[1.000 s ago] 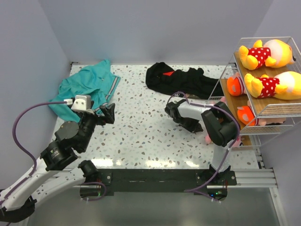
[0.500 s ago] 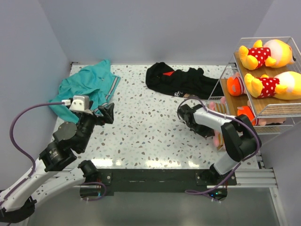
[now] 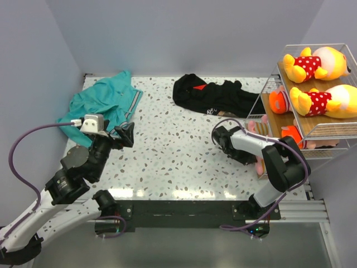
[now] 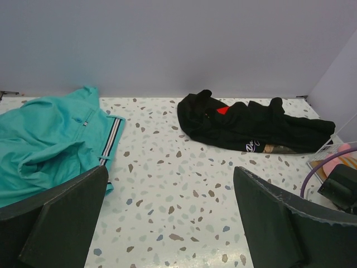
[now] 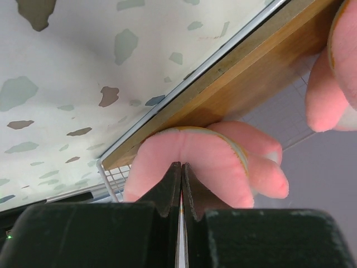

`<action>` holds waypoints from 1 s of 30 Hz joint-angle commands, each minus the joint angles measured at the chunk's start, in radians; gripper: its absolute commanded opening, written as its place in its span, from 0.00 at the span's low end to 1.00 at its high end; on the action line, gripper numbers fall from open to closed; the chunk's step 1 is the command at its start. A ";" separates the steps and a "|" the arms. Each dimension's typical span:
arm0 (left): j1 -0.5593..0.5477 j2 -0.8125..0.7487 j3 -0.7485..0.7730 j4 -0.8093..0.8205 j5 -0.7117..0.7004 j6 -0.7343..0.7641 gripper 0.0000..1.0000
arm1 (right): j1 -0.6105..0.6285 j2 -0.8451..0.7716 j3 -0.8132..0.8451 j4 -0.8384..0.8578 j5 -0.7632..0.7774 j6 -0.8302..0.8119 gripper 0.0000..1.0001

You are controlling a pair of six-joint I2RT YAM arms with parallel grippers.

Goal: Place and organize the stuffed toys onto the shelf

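Overhead view first. The white wire shelf with light wooden boards point(image 3: 274, 118) stands at the right edge of the frame. Two yellow-orange plush bears in red white-dotted tops point(image 3: 312, 66) lie side by side on its top tier, feet pointing left. Orange bits of other toys peek out from the tier below, but I can't make out more than that.

The right gripper point(image 3: 252, 159) is down low at the foot of the shelf with a pink stuffed toy point(image 3: 260, 166) right at its tip. My guess is it's going for a lower tier because the top one looks full. The left gripper point(image 3: 125, 134) hangs over the speckled worktop point(image 3: 167, 145) at centre left, beside the crumpled teal polo shirt point(image 3: 103, 100). I'd say it's just parked out of the way.

Left wrist view: the jaws are spread wide with nothing between them. The teal shirt is on the left and a black garment with a red mark point(image 4: 245, 123) is upper middle. There's a small white scribble of lettering on the black fabric, too tiny to read.

Right wrist view: the jaws are clenched tight with nothing between them, and the pink toy bulges out past the tips. It sits right at the edge of a low wooden board of the shelf that runs to the upper right. I can't tell if they're touching. No tags or brand names showing anywhere.
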 commanded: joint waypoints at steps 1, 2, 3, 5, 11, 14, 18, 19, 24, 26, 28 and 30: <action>0.004 -0.009 0.001 0.032 -0.012 0.000 1.00 | -0.018 -0.011 0.015 -0.002 0.030 -0.024 0.00; 0.003 -0.009 0.004 0.031 -0.010 -0.002 1.00 | -0.021 -0.017 0.007 0.002 0.029 -0.030 0.00; 0.004 -0.009 0.002 0.028 -0.011 -0.002 1.00 | -0.021 -0.025 0.002 0.018 0.035 -0.044 0.00; 0.004 -0.012 0.001 0.029 -0.015 -0.002 1.00 | -0.023 -0.036 -0.005 0.022 0.038 -0.059 0.00; 0.004 -0.001 0.004 0.029 -0.010 -0.011 1.00 | 0.009 -0.072 0.012 0.054 0.018 -0.114 0.00; 0.003 0.000 0.004 0.026 -0.016 -0.013 1.00 | 0.084 -0.070 0.041 0.061 0.035 -0.127 0.00; 0.004 0.002 0.013 0.026 -0.041 -0.010 1.00 | 0.210 -0.008 0.136 0.058 0.032 -0.082 0.00; 0.004 0.006 0.018 0.025 -0.048 -0.010 1.00 | 0.227 -0.001 0.186 0.059 0.012 -0.069 0.00; 0.004 0.022 0.041 0.009 -0.076 -0.030 1.00 | 0.241 -0.028 0.263 0.174 -0.193 -0.029 0.00; 0.004 0.022 0.038 0.015 -0.082 -0.036 1.00 | 0.253 -0.066 0.275 0.214 -0.240 -0.019 0.00; 0.004 0.025 0.029 0.029 -0.091 -0.033 1.00 | 0.264 -0.124 0.286 0.283 -0.313 0.026 0.04; 0.004 0.029 0.030 0.031 -0.091 -0.025 1.00 | 0.264 -0.167 0.309 0.335 -0.365 0.141 0.18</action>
